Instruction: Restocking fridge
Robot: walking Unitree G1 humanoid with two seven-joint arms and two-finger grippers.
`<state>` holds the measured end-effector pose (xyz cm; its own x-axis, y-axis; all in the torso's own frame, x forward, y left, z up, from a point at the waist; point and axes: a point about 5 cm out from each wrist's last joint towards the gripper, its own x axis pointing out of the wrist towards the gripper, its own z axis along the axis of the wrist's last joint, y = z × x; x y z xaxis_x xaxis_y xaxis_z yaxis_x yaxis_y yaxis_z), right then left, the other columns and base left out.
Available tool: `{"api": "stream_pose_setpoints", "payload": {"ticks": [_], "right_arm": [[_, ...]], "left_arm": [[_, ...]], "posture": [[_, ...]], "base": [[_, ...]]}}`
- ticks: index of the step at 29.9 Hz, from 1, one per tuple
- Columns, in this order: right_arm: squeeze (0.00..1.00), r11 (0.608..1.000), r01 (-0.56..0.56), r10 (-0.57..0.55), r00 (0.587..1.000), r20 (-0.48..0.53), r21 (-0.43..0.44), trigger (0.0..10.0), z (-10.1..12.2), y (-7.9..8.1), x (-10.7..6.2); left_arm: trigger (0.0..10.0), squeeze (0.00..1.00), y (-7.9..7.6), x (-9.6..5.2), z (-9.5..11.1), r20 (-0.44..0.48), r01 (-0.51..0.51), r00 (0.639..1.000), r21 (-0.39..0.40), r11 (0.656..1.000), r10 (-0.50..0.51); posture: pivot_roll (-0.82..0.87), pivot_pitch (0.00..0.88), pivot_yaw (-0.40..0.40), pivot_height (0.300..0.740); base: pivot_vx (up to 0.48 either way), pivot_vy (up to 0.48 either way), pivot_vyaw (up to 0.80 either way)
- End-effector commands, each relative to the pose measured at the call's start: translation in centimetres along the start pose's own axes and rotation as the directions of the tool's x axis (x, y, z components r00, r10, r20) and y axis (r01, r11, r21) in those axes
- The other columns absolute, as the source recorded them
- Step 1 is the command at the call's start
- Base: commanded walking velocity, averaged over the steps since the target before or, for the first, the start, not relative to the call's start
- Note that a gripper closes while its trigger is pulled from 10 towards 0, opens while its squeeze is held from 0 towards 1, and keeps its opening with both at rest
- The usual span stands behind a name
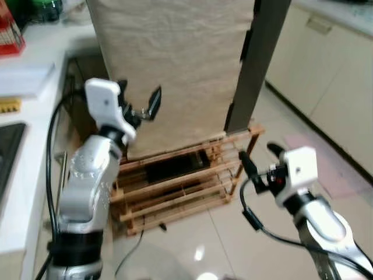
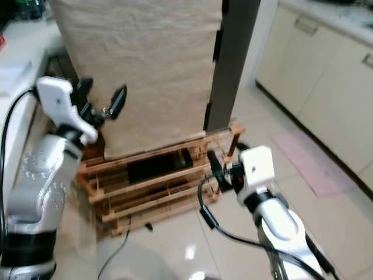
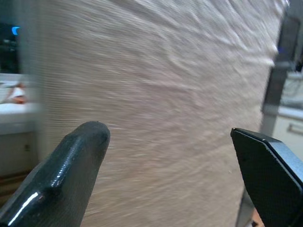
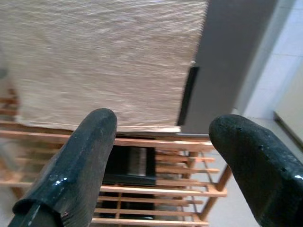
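- No brand names or readable writing anywhere. Red box at the far left corner of the white surface has print on it, but too blurry to read.
- One fridge, tall, front draped in a beige woven cloth, with a dark grey side panel showing on the right. Standing straight ahead on top of a wooden rack.
- One wooden slatted rack under the fridge, several tiers, with something flat and black tucked on its upper tier.
- Two end effectors, both empty.
- Left end effector raised just in front of the cloth, fingers spread wide; can't tell if a tip actually touches the fabric.
- Right end effector lower down, near the rack's right corner, fingers also spread wide; wrist view looks at the rack between the two black fingers.
- One black cable looping off the right arm, another running along the left arm.
- Pale cabinets along the right, glossy tiled floor, pinkish mat beside the cabinets.
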<state>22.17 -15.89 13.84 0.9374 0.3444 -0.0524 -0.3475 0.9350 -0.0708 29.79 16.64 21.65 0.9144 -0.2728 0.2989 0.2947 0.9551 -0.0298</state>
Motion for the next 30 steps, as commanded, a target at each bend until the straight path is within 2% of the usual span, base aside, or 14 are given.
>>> {"api": "stream_pose_setpoints", "payload": {"ticks": [1, 2, 4, 7, 8, 12, 13, 20, 25, 26, 27, 28, 29, 30], "right_arm": [[0.00, 0.998, -0.065, 0.064, 0.997, 0.053, 0.011, 10.0, 1.0, 0.6, -0.3], [0.00, 0.996, -0.090, 0.089, 0.994, 0.056, 0.013, 10.0, 1.2, 0.7, -0.3], [0.00, 0.989, -0.145, 0.144, 0.988, 0.061, 0.009, 10.0, 1.4, 1.1, -0.4], [0.00, 0.972, -0.233, 0.230, 0.971, 0.071, 0.033, 10.0, 1.9, 1.6, -0.6], [0.00, 0.961, -0.276, 0.274, 0.959, 0.078, 0.019, 10.0, 2.2, 1.7, -0.7], [0.00, 0.957, -0.291, 0.290, 0.953, 0.084, -0.002, 10.0, 2.6, 1.6, -0.6], [0.00, 0.957, -0.290, 0.290, 0.953, 0.089, -0.016, 10.0, 2.8, 1.4, -0.5], [0.00, 0.956, -0.289, 0.292, 0.952, 0.094, -0.039, 10.0, 3.4, 0.6, -0.3], [0.00, 0.957, -0.286, 0.289, 0.953, 0.095, -0.046, 10.0, 3.5, 0.4, -0.3], [0.00, 0.958, -0.283, 0.286, 0.953, 0.097, -0.047, 10.0, 3.5, 0.4, -0.3], [0.00, 0.959, -0.280, 0.283, 0.954, 0.099, -0.048, 10.0, 3.6, 0.3, -0.3], [0.00, 0.959, -0.280, 0.283, 0.954, 0.099, -0.048, 10.0, 3.6, 0.3, -0.3], [0.00, 0.964, -0.264, 0.267, 0.958, 0.102, -0.045, 10.0, 3.6, 0.3, -0.4], [0.00, 0.965, -0.258, 0.261, 0.960, 0.102, -0.042, 10.0, 3.6, 0.3, -0.4]], "left_arm": [[10.0, 0.00, 0.8, -0.4, 0.6, 0.012, 0.016, 1.000, -0.005, 1.000, -0.016], [10.0, 0.00, 1.1, -0.3, 0.5, 0.004, 0.014, 1.000, 0.010, 1.000, -0.014], [10.0, 1.00, 1.6, 0.1, 0.6, -0.002, 0.017, 1.000, 0.017, 1.000, -0.016], [10.0, 1.00, 2.3, 1.0, 0.9, -0.014, 0.035, 0.999, 0.035, 0.999, -0.034], [10.0, 1.00, 2.7, 1.7, 0.9, -0.036, 0.057, 0.998, 0.044, 0.997, -0.055], [10.0, 1.00, 3.2, 2.6, 1.0, -0.039, 0.062, 0.997, 0.052, 0.997, -0.060], [10.0, 1.00, 3.7, 3.6, 1.1, -0.040, 0.066, 0.997, 0.063, 0.996, -0.063], [10.0, 1.00, 5.0, 6.2, 1.5, -0.030, 0.030, 0.999, 0.066, 0.997, -0.029], [10.0, 1.00, 5.2, 7.1, 1.7, -0.032, 0.019, 0.999, 0.075, 0.997, -0.017], [10.0, 0.80, 5.1, 7.2, 1.7, -0.034, 0.020, 0.999, 0.081, 0.996, -0.018], [10.0, 0.38, 5.0, 7.2, 1.7, -0.035, 0.024, 0.999, 0.080, 0.996, -0.022], [10.0, 0.38, 5.0, 7.2, 1.7, -0.035, 0.024, 0.999, 0.080, 0.996, -0.022], [10.0, 0.00, 4.3, 7.2, 1.4, -0.049, 0.050, 0.998, 0.051, 0.997, -0.048], [10.0, 0.00, 4.1, 7.3, 1.3, -0.052, 0.058, 0.997, 0.043, 0.997, -0.055]], "posture": [[-0.01, 0.021, -0.015, 0.740], [-0.01, 0.022, -0.014, 0.740], [-0.02, 0.025, -0.012, 0.740], [-0.02, 0.027, -0.014, 0.740], [-0.02, 0.027, -0.014, 0.740], [-0.02, 0.028, -0.014, 0.740], [-0.03, 0.028, -0.016, 0.740], [-0.03, 0.027, -0.018, 0.740], [-0.03, 0.028, -0.016, 0.740], [-0.04, 0.029, -0.013, 0.740], [-0.04, 0.029, -0.013, 0.740], [-0.04, 0.029, -0.013, 0.740], [-0.04, 0.032, -0.008, 0.740], [-0.04, 0.034, -0.006, 0.740]], "base": [[0.000, 0.000, 0.00], [0.000, 0.000, 0.00], [0.000, 0.000, 0.00], [0.000, 0.000, 0.00], [0.000, 0.000, 0.00], [0.000, 0.000, 0.00], [0.000, 0.000, 0.00], [0.000, 0.000, 0.00], [0.000, 0.000, 0.00], [0.000, 0.000, 0.00], [0.000, 0.000, 0.00], [0.000, 0.000, 0.00], [0.000, 0.000, 0.00], [0.000, 0.000, 0.00]]}}
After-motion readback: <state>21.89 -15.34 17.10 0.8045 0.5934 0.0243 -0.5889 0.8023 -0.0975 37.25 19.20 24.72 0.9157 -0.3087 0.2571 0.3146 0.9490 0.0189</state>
